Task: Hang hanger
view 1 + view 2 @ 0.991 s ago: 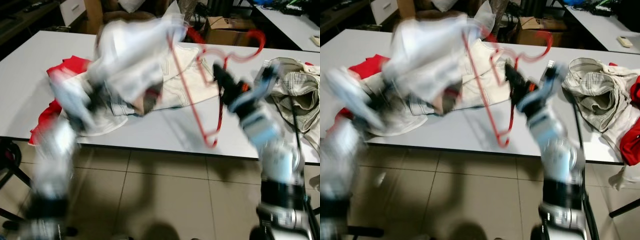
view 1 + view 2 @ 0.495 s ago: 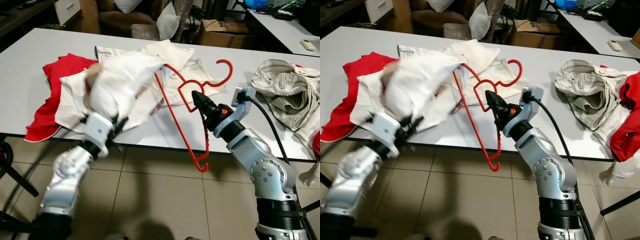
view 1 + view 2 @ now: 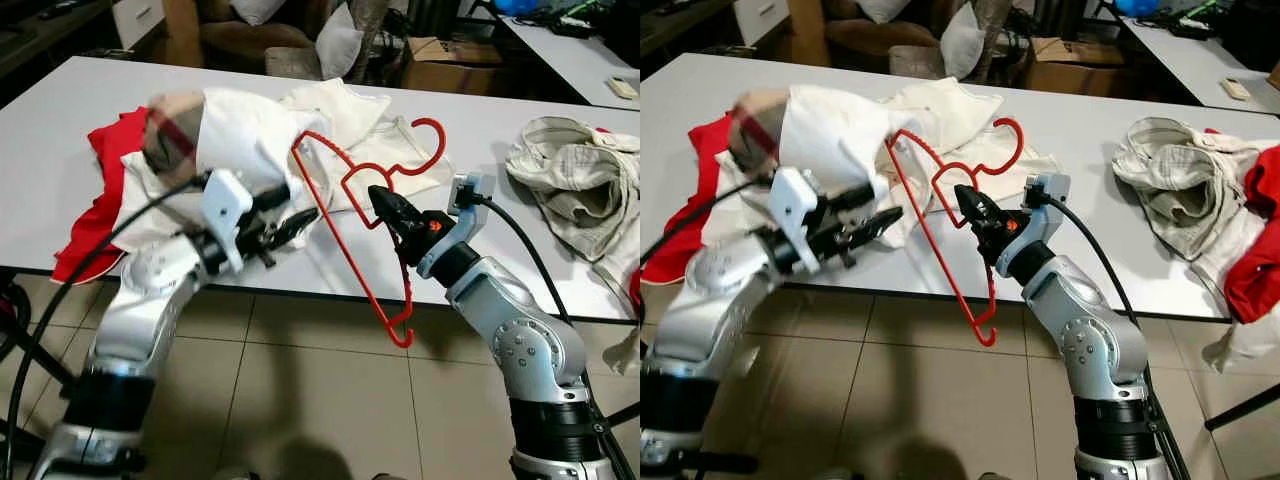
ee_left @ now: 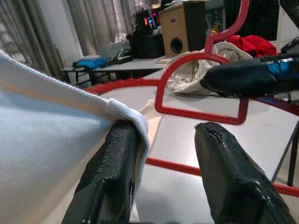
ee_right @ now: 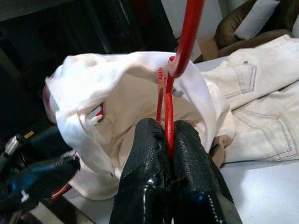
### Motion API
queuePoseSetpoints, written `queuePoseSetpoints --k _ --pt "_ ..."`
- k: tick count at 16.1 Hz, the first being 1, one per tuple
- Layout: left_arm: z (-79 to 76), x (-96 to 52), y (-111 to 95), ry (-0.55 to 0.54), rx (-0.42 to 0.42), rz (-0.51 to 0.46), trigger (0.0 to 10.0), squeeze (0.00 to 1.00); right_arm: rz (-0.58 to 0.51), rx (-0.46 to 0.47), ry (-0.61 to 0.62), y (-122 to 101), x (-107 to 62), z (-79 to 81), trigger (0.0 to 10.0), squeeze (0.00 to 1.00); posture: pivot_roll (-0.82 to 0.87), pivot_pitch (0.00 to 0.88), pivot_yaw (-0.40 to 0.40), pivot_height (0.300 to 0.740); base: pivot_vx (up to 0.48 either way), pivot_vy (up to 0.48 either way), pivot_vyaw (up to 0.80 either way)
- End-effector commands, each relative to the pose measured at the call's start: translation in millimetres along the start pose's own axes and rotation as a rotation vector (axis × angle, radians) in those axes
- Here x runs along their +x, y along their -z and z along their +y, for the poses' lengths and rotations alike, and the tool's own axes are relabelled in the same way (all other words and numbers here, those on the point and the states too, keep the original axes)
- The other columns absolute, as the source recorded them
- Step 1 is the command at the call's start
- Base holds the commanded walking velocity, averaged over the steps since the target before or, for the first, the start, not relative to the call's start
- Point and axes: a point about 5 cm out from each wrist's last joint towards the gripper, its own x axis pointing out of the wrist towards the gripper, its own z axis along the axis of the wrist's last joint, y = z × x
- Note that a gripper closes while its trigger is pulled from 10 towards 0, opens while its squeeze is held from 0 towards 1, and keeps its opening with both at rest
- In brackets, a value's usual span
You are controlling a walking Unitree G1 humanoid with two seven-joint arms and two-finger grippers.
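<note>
The right gripper (image 3: 378, 200) is held over the near edge of the white table (image 3: 60, 120), its two black fingers pressed together on the thin bar of the red hanger (image 3: 352, 215); the right wrist view confirms the bar pinched between the fingers (image 5: 145, 158). The hanger is off the table surface, tilted, with its hook toward the far side above the cream trousers (image 3: 385, 140) and one arm reaching down past the table edge over the tiled floor (image 3: 300, 390). One end of the hanger sits inside the white garment (image 3: 240, 130), which is bunched and raised above the table on the robot's left. The left gripper (image 3: 285, 225) is level with the table edge beside the hanger, its fingers spread; in the left wrist view a fold of the white garment lies against one finger (image 4: 112, 172), while the other finger stands apart from it with nothing clamped between them. A red garment (image 3: 105, 175) lies on the table under and behind the white one. A second heap of beige striped clothing (image 3: 570, 180) lies on the table to the robot's right, well apart from the hanger. A brown speaker box (image 4: 182, 32) stands in the background of the left wrist view. No legible writing, brand or label can be made out on any item.
</note>
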Motion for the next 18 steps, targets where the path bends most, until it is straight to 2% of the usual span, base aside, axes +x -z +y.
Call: queuePoseSetpoints --k 1,2,3,4,5,7,9,10,11,13,14,15,16,17,18 --pt "1.1 1.6 -3.6 0.019 0.013 0.006 10.0 1.00 -0.031 -0.026 0.004 -6.4 -2.9 0.1 10.0 0.00 -0.10 0.000 -0.007 0.740 0.000 0.000 0.00" --pt "2.4 -1.4 -5.3 0.045 0.021 0.030 10.0 1.00 -0.037 -0.030 0.008 -7.4 -3.5 -0.5 10.0 0.00 -0.11 0.000 0.001 0.740 0.000 0.000 0.00" --pt "4.4 -8.8 -2.0 0.082 0.066 0.099 10.0 1.00 -0.042 -0.035 0.012 -8.7 -4.2 -1.0 10.0 0.00 -0.11 0.000 0.001 0.740 0.000 0.000 0.00" --pt "10.3 -18.0 1.1 0.077 0.064 0.140 10.0 1.00 -0.046 -0.037 0.015 -9.6 -4.7 -1.3 10.0 0.00 -0.11 0.000 0.002 0.740 0.000 0.000 0.00" --pt "17.5 -25.6 4.7 0.047 0.075 0.179 10.0 1.00 -0.047 -0.038 0.016 -9.8 -4.7 -1.7 10.0 0.00 -0.11 0.000 0.001 0.740 0.000 0.000 0.00" --pt "45.4 -55.9 18.4 -0.096 0.127 0.322 10.0 1.00 -0.043 -0.040 0.022 -9.4 -4.1 -3.6 10.0 0.00 -0.10 0.000 -0.013 0.740 0.000 0.000 0.00" --pt "54.3 -70.4 20.8 -0.141 0.140 0.366 10.0 1.00 -0.036 -0.041 0.019 -8.4 -2.6 -4.0 10.0 0.00 -0.08 0.000 -0.026 0.740 0.000 0.000 0.00" --pt "60.6 -82.1 17.1 -0.177 0.125 0.350 10.0 1.00 -0.029 -0.041 0.010 -7.3 -0.3 -3.6 10.0 0.00 -0.08 0.000 -0.032 0.740 0.000 0.000 0.00" --pt "60.7 -85.8 13.5 -0.178 0.111 0.315 10.0 1.00 -0.026 -0.041 0.002 -6.8 1.5 -3.0 10.0 0.00 -0.07 0.000 -0.039 0.740 0.000 0.000 0.00" --pt "62.7 -89.5 8.2 -0.200 0.085 0.258 10.0 1.00 -0.019 -0.045 -0.015 -6.5 4.3 -1.3 10.0 0.00 -0.06 0.000 -0.046 0.740 0.000 0.000 0.00" --pt "71.2 -83.6 -7.6 -0.297 0.037 0.129 10.0 1.00 -0.012 -0.052 -0.025 -6.4 5.6 -0.7 10.0 0.00 -0.06 0.000 -0.050 0.740 0.000 0.000 0.00" --pt "72.5 -78.5 -15.3 -0.311 0.019 0.071 10.0 1.00 -0.011 -0.053 -0.027 -6.5 6.1 -0.5 10.0 0.00 -0.06 0.000 -0.050 0.740 0.000 0.000 0.00" --pt "71.4 -67.5 -25.8 -0.309 -0.014 -0.014 10.0 1.00 -0.009 -0.054 -0.031 -6.5 6.9 -0.3 10.0 0.00 -0.05 0.000 -0.058 0.740 0.000 0.000 0.00" --pt "63.1 -49.6 -30.0 -0.256 -0.051 -0.045 10.0 1.00 -0.005 -0.055 -0.035 -6.0 7.9 0.0 10.0 0.00 -0.05 0.000 -0.057 0.740 0.000 0.000 0.00" --pt "57.3 -40.4 -29.4 -0.222 -0.061 -0.038 10.0 1.00 -0.003 -0.056 -0.036 -5.7 8.2 0.2 10.0 0.00 -0.05 0.000 -0.057 0.740 0.000 0.000 0.00"
